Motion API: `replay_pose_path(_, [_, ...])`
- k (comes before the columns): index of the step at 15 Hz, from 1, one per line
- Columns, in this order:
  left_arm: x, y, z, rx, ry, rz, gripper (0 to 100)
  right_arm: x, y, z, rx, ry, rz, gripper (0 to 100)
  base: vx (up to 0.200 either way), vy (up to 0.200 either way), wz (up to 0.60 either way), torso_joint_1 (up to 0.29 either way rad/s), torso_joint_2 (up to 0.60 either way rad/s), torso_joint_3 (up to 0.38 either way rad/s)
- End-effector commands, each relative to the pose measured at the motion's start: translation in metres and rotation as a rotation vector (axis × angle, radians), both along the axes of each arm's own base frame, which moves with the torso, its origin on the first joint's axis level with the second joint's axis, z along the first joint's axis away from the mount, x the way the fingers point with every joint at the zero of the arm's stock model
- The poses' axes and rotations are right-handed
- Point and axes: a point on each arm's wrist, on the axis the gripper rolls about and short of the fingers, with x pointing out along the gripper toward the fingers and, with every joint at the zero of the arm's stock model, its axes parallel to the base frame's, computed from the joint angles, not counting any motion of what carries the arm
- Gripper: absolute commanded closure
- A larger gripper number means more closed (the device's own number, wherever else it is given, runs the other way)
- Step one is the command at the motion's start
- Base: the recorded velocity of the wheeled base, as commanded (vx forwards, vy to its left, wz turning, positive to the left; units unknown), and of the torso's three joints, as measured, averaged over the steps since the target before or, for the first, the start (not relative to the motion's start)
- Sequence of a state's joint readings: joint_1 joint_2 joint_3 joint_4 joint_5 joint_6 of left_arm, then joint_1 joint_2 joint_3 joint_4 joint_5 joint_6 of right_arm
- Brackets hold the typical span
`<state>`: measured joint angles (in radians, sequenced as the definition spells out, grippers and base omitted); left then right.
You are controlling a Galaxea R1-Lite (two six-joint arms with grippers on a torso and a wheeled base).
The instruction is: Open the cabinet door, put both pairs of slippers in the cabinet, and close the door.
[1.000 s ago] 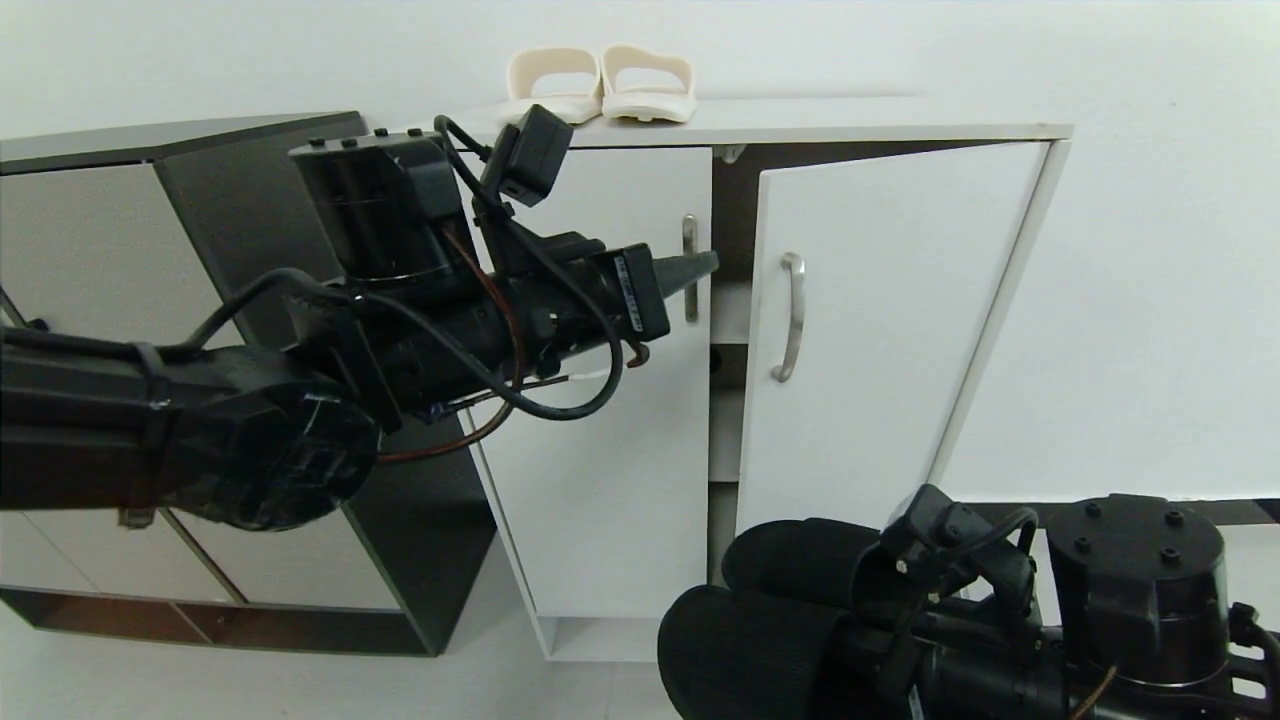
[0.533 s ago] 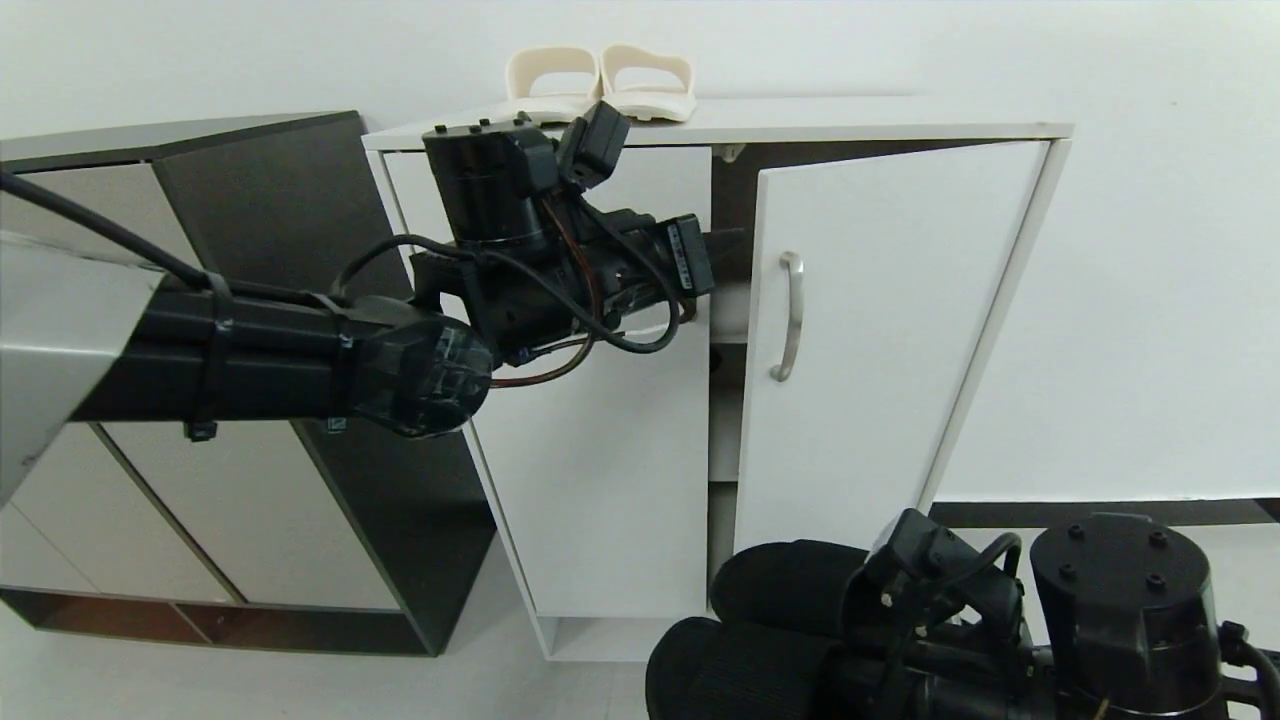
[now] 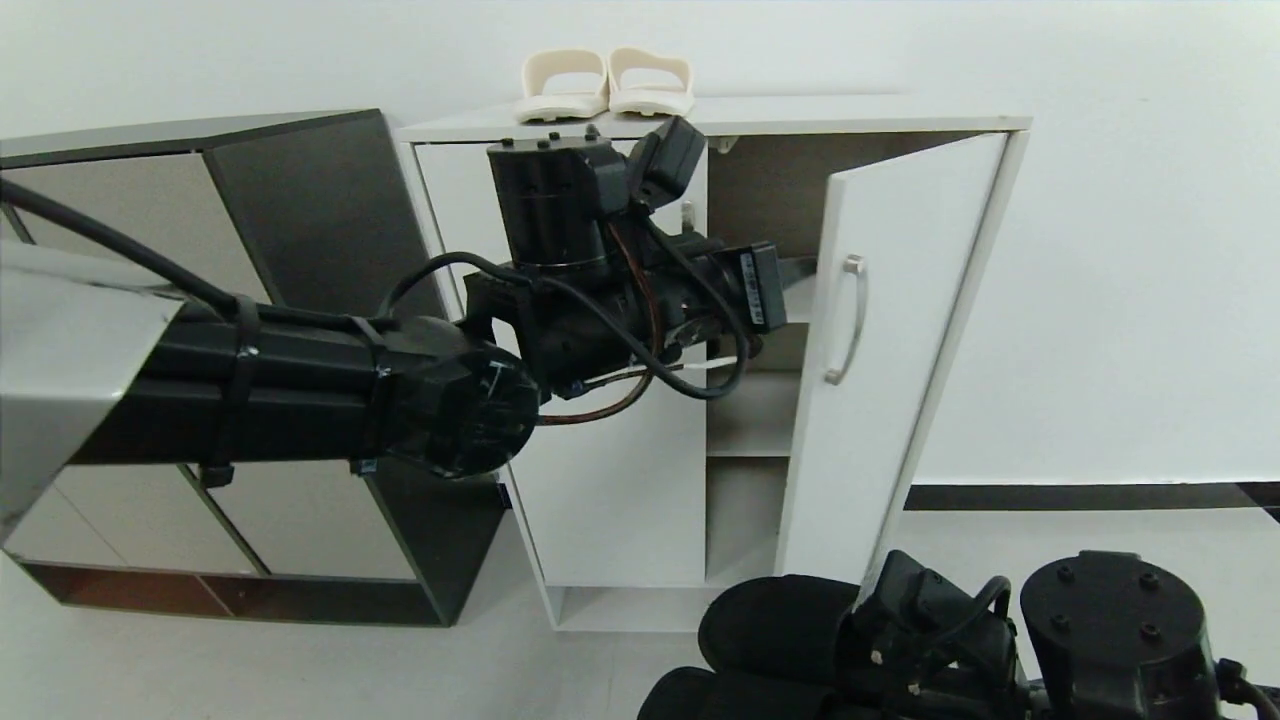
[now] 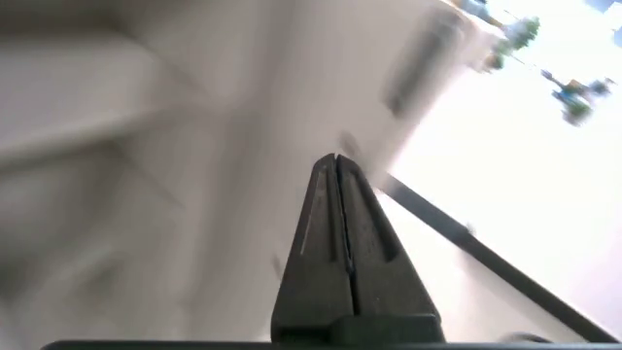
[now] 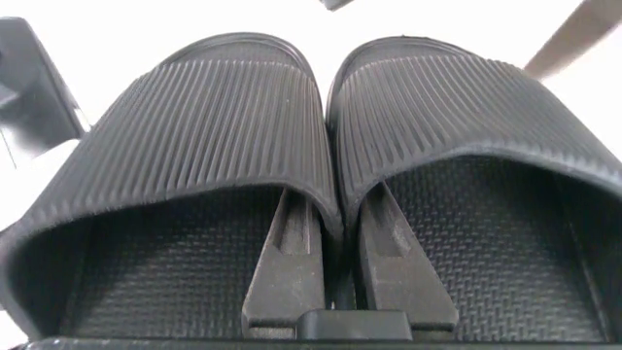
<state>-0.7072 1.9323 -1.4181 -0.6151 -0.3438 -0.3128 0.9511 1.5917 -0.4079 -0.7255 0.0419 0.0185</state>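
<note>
The white cabinet (image 3: 860, 112) has its right door (image 3: 900, 330) swung partly open, with shelves visible inside. My left gripper (image 3: 800, 268) is shut, and its tip rests against the inner edge of that door, beside the handle (image 3: 846, 320). In the left wrist view the shut fingers (image 4: 335, 224) point at the blurred door. A cream pair of slippers (image 3: 605, 85) sits on the cabinet top. Low in front of the cabinet, my right gripper (image 5: 333, 194) is shut on the black pair of slippers (image 3: 780, 630), one finger inside each strap (image 5: 233, 117), pinching the two together.
The cabinet's left door (image 3: 610, 480) is closed. A dark cabinet with grey panels (image 3: 300, 200) stands against its left side. A white wall runs behind, and light floor (image 3: 1080, 530) lies to the right of the open door.
The right door has swung wider open as my left gripper moved right into the gap. The head view shifted, and the right arm with the black slippers sits lower in the picture.
</note>
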Motion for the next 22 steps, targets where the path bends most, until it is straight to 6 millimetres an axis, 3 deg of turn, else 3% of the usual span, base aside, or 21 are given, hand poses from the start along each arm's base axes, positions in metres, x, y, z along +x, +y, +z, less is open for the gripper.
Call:
replay_pose_path(1, [-0.043, -0.009, 0.014, -0.014, -0.019, -0.081, 100, -0.008, 0.002, 0.001, 0.005, -0.002, 0.033, 100, -0.200, 0.000, 0.00, -0.002, 0.01, 0.002])
replay_pose_path(4, [-0.058, -0.018, 0.009, 0.007, -0.047, -0.084, 100, -0.003, 0.004, 0.005, 0.019, -0.015, 0.001, 100, -0.200, 0.000, 0.00, 0.002, 0.00, 0.004])
replay_pose_path(6, [-0.058, 0.004, 0.016, -0.027, -0.095, 0.091, 100, 0.023, 0.004, 0.013, 0.027, -0.066, -0.195, 100, -0.100, 0.000, 0.00, -0.001, 0.00, 0.001])
replay_pose_path(8, [-0.077, 0.047, 0.032, -0.033, -0.140, 0.237, 100, 0.049, 0.009, 0.026, 0.100, -0.072, -0.377, 100, 0.000, 0.000, 0.00, 0.000, 0.00, 0.000])
replay_pose_path(9, [-0.106, 0.098, 0.041, -0.016, -0.191, 0.318, 100, 0.072, 0.012, 0.031, 0.110, -0.098, -0.535, 100, 0.000, 0.000, 0.00, 0.000, 0.00, 0.000])
replay_pose_path(11, [-0.152, 0.163, 0.034, 0.115, -0.158, 0.556, 100, 0.101, 0.018, 0.028, 0.090, -0.145, -0.740, 100, 0.000, 0.000, 0.00, 0.000, 0.00, 0.000])
replay_pose_path(13, [-0.212, 0.220, 0.022, 0.168, -0.110, 0.840, 100, 0.121, 0.020, 0.025, 0.080, -0.175, -0.864, 100, 0.000, 0.000, 0.00, 0.000, 0.00, 0.000])
replay_pose_path(14, [-0.227, 0.237, 0.013, 0.187, -0.096, 0.935, 100, 0.125, 0.019, 0.023, 0.070, -0.182, -0.894, 100, 0.000, 0.000, 0.00, 0.000, 0.00, 0.000])
replay_pose_path(15, [-0.259, 0.258, -0.005, 0.182, -0.093, 1.065, 100, 0.131, 0.019, 0.018, 0.052, -0.190, -0.934, 100, 0.000, 0.000, 0.00, 0.000, 0.00, 0.000])
replay_pose_path(16, [-0.283, 0.268, -0.036, 0.179, -0.087, 1.186, 100, 0.133, 0.020, 0.013, 0.038, -0.185, -0.939, 100, 0.000, 0.000, 0.00, 0.000, 0.00, 0.000])
replay_pose_path(17, [-0.294, 0.270, -0.057, 0.187, -0.079, 1.276, 100, 0.134, 0.021, 0.011, 0.031, -0.182, -0.939, 100, 0.000, 0.000, 0.00, 0.000, 0.00, 0.000])
replay_pose_path(18, [-0.303, 0.271, -0.092, 0.214, -0.052, 1.375, 100, 0.134, 0.021, 0.008, 0.026, -0.180, -0.938, 100, 0.000, 0.000, 0.00, 0.000, 0.00, 0.000])
replay_pose_path(20, [-0.314, 0.269, -0.137, 0.247, -0.057, 1.354, 100, 0.134, 0.021, 0.008, 0.024, -0.180, -0.940, 100, 0.000, 0.000, 0.00, 0.000, 0.00, 0.000])
replay_pose_path(22, [-0.316, 0.268, -0.166, 0.283, -0.049, 1.325, 100, 0.134, 0.022, 0.008, 0.026, -0.180, -0.937, 100, 0.000, 0.000, 0.00, 0.000, 0.00, 0.000])
